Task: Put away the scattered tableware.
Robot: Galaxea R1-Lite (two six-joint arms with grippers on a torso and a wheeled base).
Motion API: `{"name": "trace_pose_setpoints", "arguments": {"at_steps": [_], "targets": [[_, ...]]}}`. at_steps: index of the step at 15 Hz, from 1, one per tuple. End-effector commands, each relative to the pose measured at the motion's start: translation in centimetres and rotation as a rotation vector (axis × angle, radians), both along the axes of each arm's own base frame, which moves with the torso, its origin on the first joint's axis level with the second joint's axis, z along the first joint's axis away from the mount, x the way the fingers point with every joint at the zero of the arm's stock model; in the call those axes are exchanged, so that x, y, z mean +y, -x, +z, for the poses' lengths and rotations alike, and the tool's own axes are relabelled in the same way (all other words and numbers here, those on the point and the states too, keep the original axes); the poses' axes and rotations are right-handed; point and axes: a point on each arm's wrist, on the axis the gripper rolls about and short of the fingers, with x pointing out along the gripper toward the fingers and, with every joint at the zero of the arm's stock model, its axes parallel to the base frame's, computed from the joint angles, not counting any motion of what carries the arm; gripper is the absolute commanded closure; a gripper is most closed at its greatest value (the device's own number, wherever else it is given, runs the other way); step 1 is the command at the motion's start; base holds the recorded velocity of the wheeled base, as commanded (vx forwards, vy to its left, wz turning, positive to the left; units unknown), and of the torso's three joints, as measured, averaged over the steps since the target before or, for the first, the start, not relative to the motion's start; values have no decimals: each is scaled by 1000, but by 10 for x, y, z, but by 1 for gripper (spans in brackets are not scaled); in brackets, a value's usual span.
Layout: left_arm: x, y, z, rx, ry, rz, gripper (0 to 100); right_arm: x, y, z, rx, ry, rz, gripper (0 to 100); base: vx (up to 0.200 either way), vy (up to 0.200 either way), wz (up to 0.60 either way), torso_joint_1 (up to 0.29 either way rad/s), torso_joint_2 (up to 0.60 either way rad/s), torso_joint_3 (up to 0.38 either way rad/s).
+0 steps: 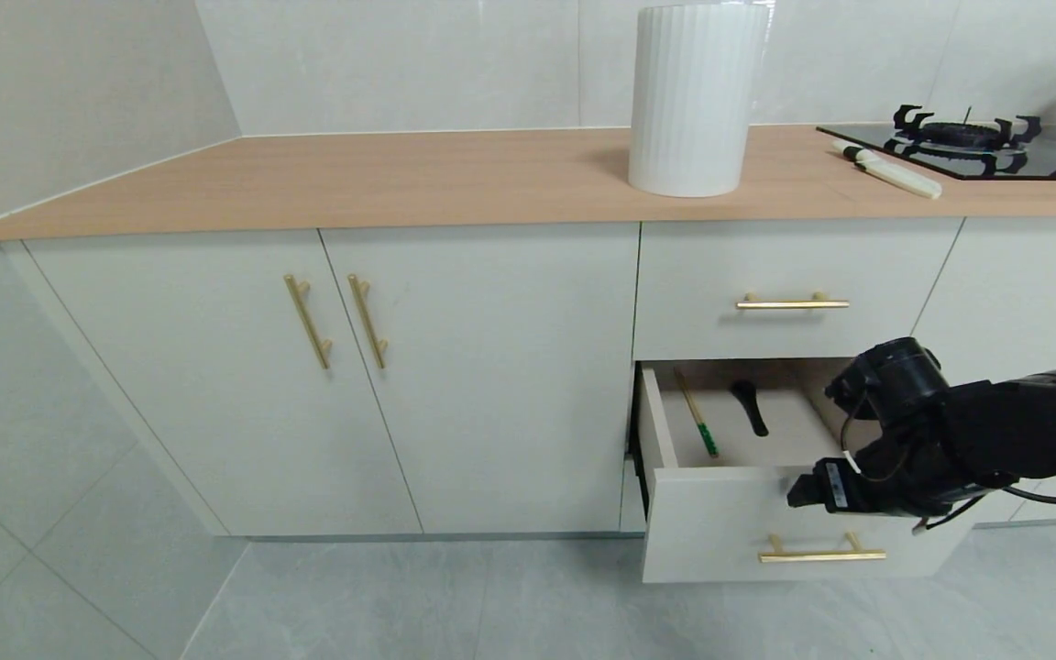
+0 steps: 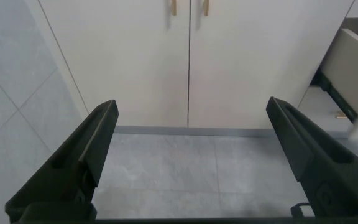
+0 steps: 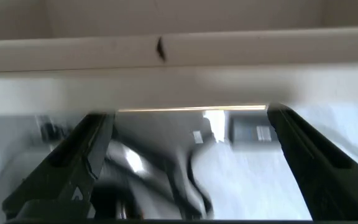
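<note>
Chopsticks [image 1: 696, 414] — wooden, green-tipped, black spoon [image 1: 749, 407] beside

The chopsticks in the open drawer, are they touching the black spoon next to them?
Apart. The head view shows the chopsticks and the black spoon lying side by side in the open drawer, with a strip of bare drawer floor between them.

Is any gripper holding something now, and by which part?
Nothing is held: left gripper open above the floor, right gripper open before the drawer front.
</note>
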Motion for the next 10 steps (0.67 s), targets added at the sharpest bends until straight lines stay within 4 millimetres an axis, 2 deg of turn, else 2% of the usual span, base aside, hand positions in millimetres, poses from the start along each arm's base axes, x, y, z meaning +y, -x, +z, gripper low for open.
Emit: {"name": "trace_pose_setpoints", "arguments": {"at_steps": [1,5,10], "targets": [[0,0,0,0,0,1,0,1,-16,-9,-29,-7,-4,0,0,0,0,0,0,0],[0,0,0,0,0,0,0,0,-35,-11,-122,-16,-2,0,0,0,0,0,0,0],[0,0,0,0,0,0,0,-2,-48,-15,-250,-18,20,0,0,0,0,0,0,0]]}}
